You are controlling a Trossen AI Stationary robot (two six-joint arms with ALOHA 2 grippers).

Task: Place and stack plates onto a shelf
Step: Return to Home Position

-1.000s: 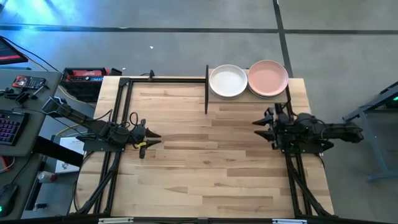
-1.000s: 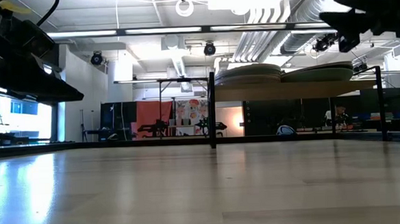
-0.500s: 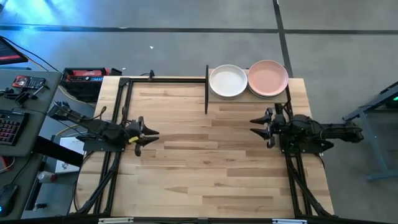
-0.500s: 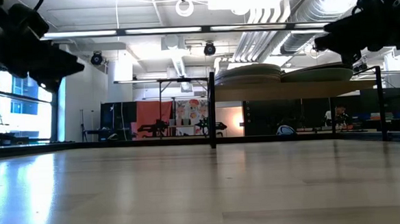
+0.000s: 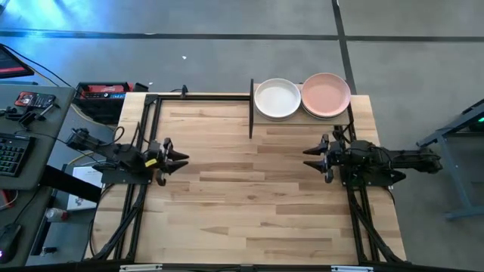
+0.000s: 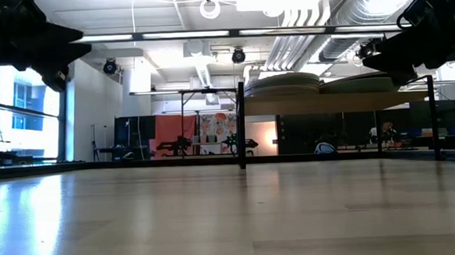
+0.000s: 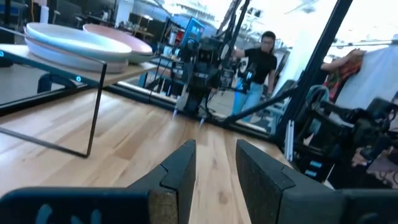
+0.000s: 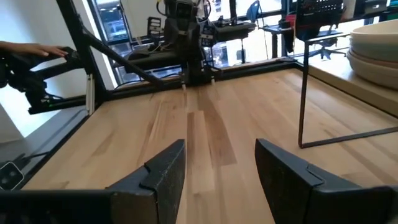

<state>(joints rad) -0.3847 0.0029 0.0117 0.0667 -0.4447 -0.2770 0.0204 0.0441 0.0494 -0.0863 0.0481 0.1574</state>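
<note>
Two stacks of plates stand side by side on the shelf at the table's far edge: one topped by a white plate, one by a pink plate. In the low view both stacks rest on the shelf's board. My left gripper hangs open over the table's left side, pointing level toward the right. My right gripper hangs open over the right side, near the shelf's front, pointing left. Nothing lies between either pair of fingers.
The shelf's black metal legs stand on the tabletop. A black frame runs along the table's left side and another along its right. People stand in the room beyond the table.
My left gripper has drawn back toward the table's left edge, risen, and tipped up to level. My right gripper has come down a little and tipped toward level, staying over the right side. Both stay open. The plates have kept still.
</note>
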